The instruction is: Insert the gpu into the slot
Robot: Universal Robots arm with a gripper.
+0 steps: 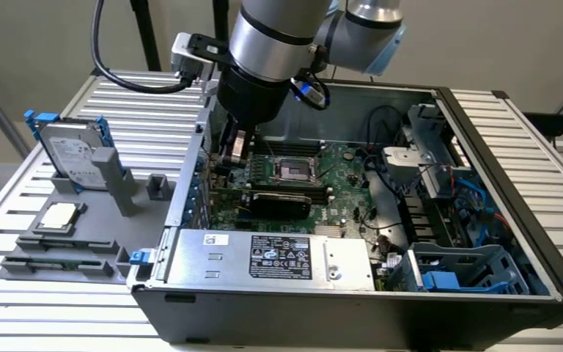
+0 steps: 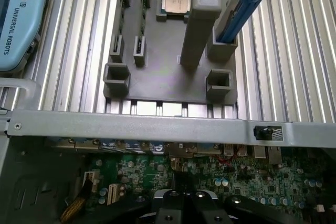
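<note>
Inside the case (image 1: 360, 319), at 6 o'clock from the socket (image 1: 292, 170), you have the gpu (image 1: 279, 202) lying along the board (image 1: 345, 165), with the claw (image 1: 229, 167) closed and empty at its 10 o'clock. Expect the gpu to be light, stiff and fragile, so grip its long edges. The tray (image 1: 100, 224) outside holds a chip (image 1: 59, 215) and a drive (image 1: 70, 155).

The exterior view looks down slantwise over the open case (image 1: 311, 319), far enough back to take in the arm (image 1: 262, 51) at upper centre and the fixture (image 1: 96, 235) at frame left. The wrist view, close behind the gripper (image 2: 182, 195), faces steeply down. Both views share the motherboard (image 1: 345, 183) and fixture.
</note>
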